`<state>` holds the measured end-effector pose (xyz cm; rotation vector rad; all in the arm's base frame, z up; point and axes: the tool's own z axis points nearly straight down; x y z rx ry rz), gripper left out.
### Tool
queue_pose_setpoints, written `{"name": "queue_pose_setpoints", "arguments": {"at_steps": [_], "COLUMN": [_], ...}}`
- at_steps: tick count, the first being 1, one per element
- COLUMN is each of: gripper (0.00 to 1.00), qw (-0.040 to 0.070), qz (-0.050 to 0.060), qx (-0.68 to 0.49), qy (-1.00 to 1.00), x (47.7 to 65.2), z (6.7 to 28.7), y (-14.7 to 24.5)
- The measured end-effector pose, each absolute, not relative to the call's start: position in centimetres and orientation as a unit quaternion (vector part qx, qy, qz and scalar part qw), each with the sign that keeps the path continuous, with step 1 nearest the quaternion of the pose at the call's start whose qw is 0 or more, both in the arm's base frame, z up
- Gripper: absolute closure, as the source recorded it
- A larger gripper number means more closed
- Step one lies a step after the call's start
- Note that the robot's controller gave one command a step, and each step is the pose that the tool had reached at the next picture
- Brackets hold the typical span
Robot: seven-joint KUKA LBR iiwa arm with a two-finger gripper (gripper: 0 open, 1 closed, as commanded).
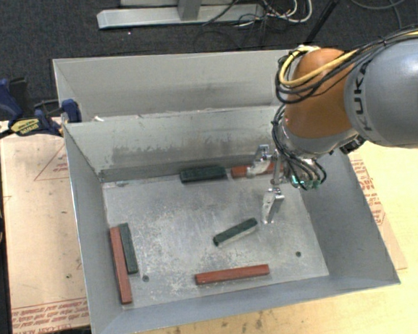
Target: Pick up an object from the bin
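- Arm enters from 3 o'clock, with the wrist angled down over the right half of the bin (91,231).
- Tool (273,209) sits just beside the tilted dark green bar (235,232) on the mid-floor, at the bar's 2 o'clock.
- Tool opening: cannot tell.

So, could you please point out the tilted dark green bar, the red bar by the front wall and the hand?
tilted dark green bar (235,233), camera view, middle of its length.
front red bar (232,274), camera view, middle of its length.
hand (272,209), camera view, its lower end.
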<state>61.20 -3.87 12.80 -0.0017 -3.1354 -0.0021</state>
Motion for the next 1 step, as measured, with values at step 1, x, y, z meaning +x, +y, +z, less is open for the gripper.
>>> {"name": "queue_pose_setpoints", "arguments": {"at_steps": [1], "gripper": [0.00], "qw": [-0.001], "qz": [0.000], "qx": [0.000], "qy": [-1.000], "x": [61.41], "z": [13.26], "y": [-3.87]}}
